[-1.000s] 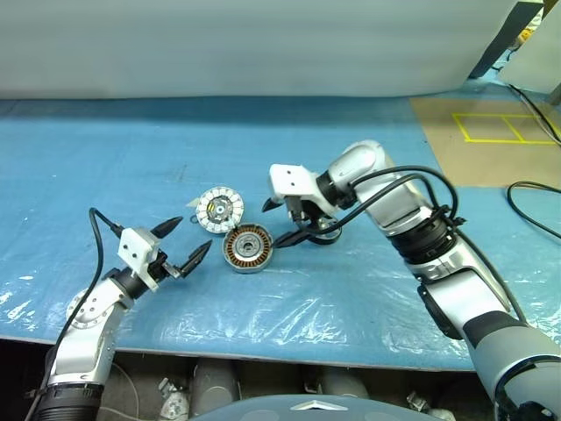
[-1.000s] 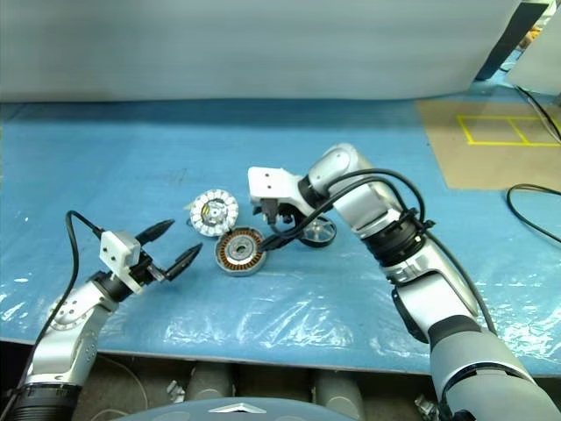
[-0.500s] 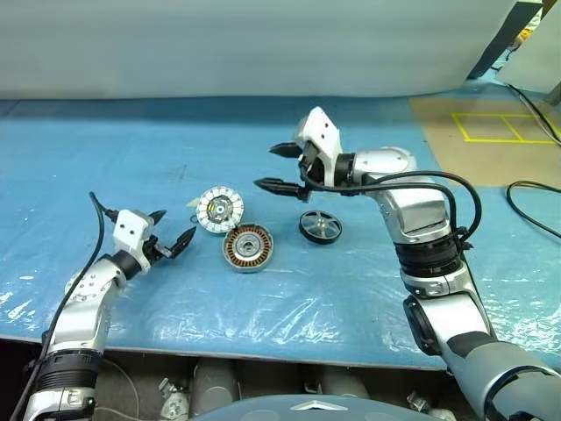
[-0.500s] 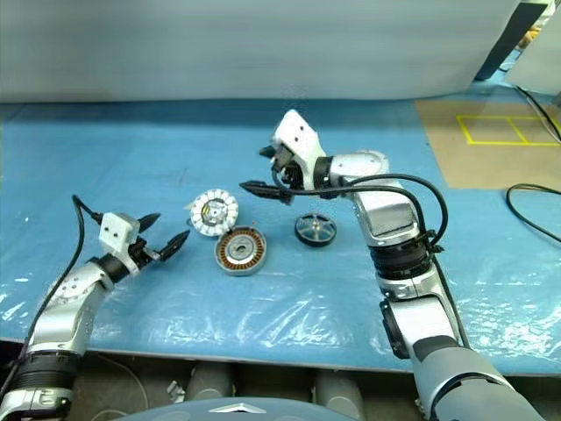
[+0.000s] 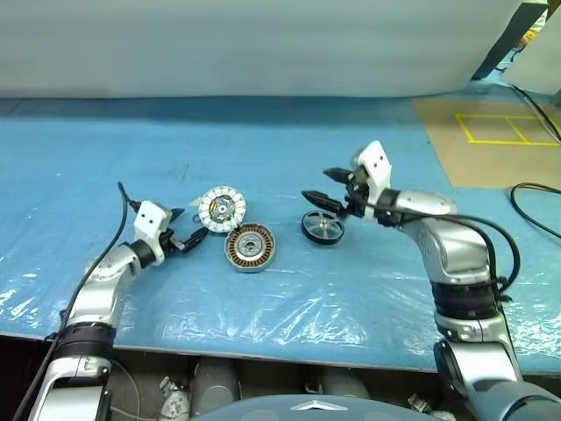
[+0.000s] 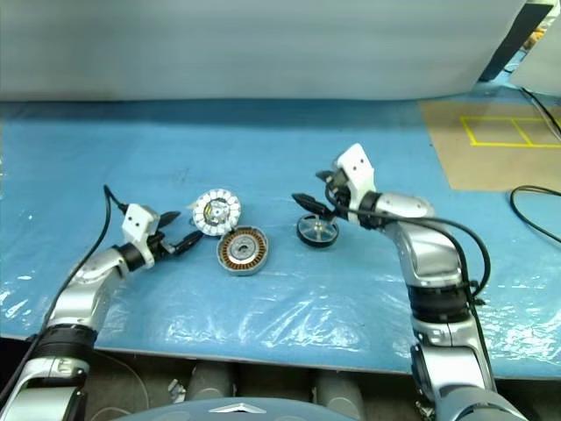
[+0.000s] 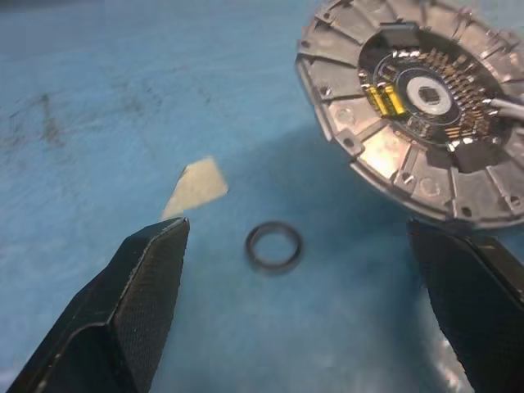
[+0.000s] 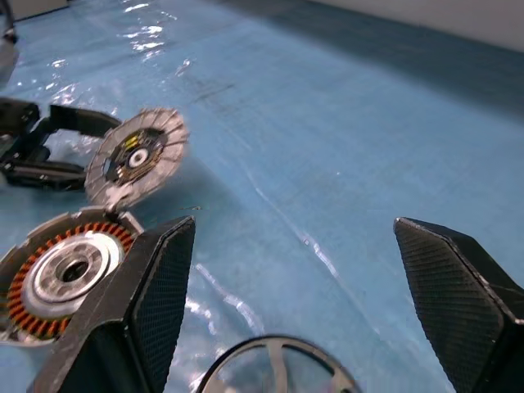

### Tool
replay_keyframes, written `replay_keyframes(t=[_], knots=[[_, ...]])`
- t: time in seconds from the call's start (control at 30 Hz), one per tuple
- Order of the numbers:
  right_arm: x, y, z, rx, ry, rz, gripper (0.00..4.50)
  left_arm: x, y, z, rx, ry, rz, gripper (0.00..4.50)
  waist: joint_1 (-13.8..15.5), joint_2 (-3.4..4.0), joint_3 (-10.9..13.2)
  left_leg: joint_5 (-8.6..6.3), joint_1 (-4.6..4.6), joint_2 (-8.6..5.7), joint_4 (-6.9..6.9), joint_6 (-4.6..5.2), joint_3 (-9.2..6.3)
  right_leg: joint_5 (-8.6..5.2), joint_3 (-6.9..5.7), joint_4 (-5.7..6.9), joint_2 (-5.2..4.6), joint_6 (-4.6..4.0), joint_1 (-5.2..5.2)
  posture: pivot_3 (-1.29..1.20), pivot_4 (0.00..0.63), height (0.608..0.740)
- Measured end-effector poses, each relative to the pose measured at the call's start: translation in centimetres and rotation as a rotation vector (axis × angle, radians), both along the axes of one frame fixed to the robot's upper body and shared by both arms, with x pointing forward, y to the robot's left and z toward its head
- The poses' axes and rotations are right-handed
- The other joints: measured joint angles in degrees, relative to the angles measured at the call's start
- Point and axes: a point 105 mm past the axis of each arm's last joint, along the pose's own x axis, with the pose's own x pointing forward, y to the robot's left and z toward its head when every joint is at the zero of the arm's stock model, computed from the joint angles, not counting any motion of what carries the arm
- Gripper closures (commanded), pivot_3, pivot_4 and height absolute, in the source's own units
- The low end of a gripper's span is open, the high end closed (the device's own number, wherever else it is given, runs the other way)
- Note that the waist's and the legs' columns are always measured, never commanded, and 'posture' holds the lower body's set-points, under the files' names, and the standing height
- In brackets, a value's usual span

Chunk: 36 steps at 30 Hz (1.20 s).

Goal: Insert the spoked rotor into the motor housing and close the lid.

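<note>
Blue plastic-covered table [image 5: 368, 289] carries all three parts, laid out separately, apparently staged for assembly. Round copper-wound motor housing [image 5: 249, 247] lies centre, unfilled. Ribbed silver-grey lid [image 5: 220, 209] sits touching its far-left edge, ribbed face up. Black spoked rotor [image 5: 323, 227] rests well right of the housing. Right gripper [image 5: 331, 187], fingers spread and empty, hovers well above the rotor. Left gripper [image 5: 188, 228], also spread and empty, points at a small metal ring [image 7: 273, 247] beside the lid.
</note>
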Motion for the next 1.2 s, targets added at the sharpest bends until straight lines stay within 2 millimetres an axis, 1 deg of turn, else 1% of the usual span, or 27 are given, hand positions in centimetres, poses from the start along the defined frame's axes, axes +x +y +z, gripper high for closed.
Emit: replay_keyframes(t=[0.07, 0.17, 0.37, 0.5, 0.67, 0.77, 0.9, 1.07, 1.2], knots=[[-1.1, 0.0, -1.3, -0.01, 0.024, 0.036, 0.42, 0.2, -0.7, 0.1, -0.01, -0.007, -0.035, 0.0, 0.0, 0.0, 0.0, 0.0, 0.0, 0.0, -0.01, 0.0, 0.0, 0.0, 0.0, -0.03, 0.0, 0.01, 0.0, 0.0, 0.15, 0.74], [-2.3, -0.3, -3.0, -0.077, 0.022, 0.08, 0.42, 0.1, -0.8, 0.0, -0.01, -0.008, -0.052, 0.0, -0.2, 0.0, 0.0, 0.0, 0.0, -0.01, 0.0, 0.0, 0.0, 0.01, 0.0, -0.04, -0.01, 0.01, 0.0, 0.0, 0.15, 0.74], [-4.0, 0.3, -4.4, -0.147, -0.047, 0.185, 0.42, -0.2, -1.1, 0.7, 0.0, -0.024, -0.055, 0.0, -0.2, 0.0, 0.0, 0.0, -0.02, -0.01, 0.01, 0.01, -0.01, -0.02, 0.0, -0.07, -0.03, -0.02, 0.01, 0.0, 0.15, 0.74], [-4.4, 1.0, -4.2, -0.112, -0.066, 0.221, 0.42, -0.6, -1.0, 1.3, -0.013, -0.053, -0.042, 0.0, -0.4, -0.01, 0.0, 0.0, -0.01, 0.0, 0.0, 0.02, -0.01, -0.08, 0.0, -0.08, -0.02, -0.12, 0.01, 0.0, 0.15, 0.74], [-4.6, 1.6, -4.1, -0.092, -0.081, 0.241, 0.42, -1.1, -0.3, 0.5, -0.015, -0.031, -0.003, 0.0, -0.4, -0.01, 0.0, 0.0, -0.04, -0.01, 0.01, 0.02, -0.02, -0.11, 0.0, -0.1, -0.03, -0.17, 0.01, 0.0, 0.15, 0.74], [-4.4, 1.7, -3.8, -0.089, -0.089, 0.246, 0.42, -1.0, -0.1, 0.4, -0.013, -0.03, 0.025, 0.0, -0.4, -0.01, 0.0, 0.0, -0.03, -0.01, 0.01, 0.02, -0.03, -0.12, -0.01, -0.09, -0.02, -0.18, 0.01, 0.0, 0.15, 0.74], [-4.3, 1.7, -3.3, -0.088, -0.098, 0.25, 0.42, -0.9, 0.2, -0.3, -0.003, -0.003, 0.046, 0.0, -0.4, -0.01, 0.0, 0.0, -0.03, -0.01, 0.01, 0.02, -0.03, -0.11, -0.01, -0.1, -0.02, -0.17, 0.01, 0.0, 0.15, 0.74], [-4.5, 1.8, -3.6, -0.097, -0.085, 0.276, 0.42, -0.4, 0.3, -1.3, -0.011, 0.025, 0.064, 0.0, -0.3, -0.01, 0.0, 0.0, -0.04, -0.02, 0.0, 0.02, -0.03, -0.03, -0.01, -0.12, -0.02, -0.03, 0.02, 0.0, 0.15, 0.74], [-4.7, 2.0, -3.7, -0.099, -0.076, 0.288, 0.42, 0.1, 0.2, -1.4, -0.021, 0.012, 0.059, 0.0, -0.3, -0.01, 0.0, 0.0, -0.02, -0.02, 0.01, 0.02, -0.03, -0.03, 0.0, -0.11, -0.03, -0.02, 0.03, 0.0, 0.15, 0.74]])
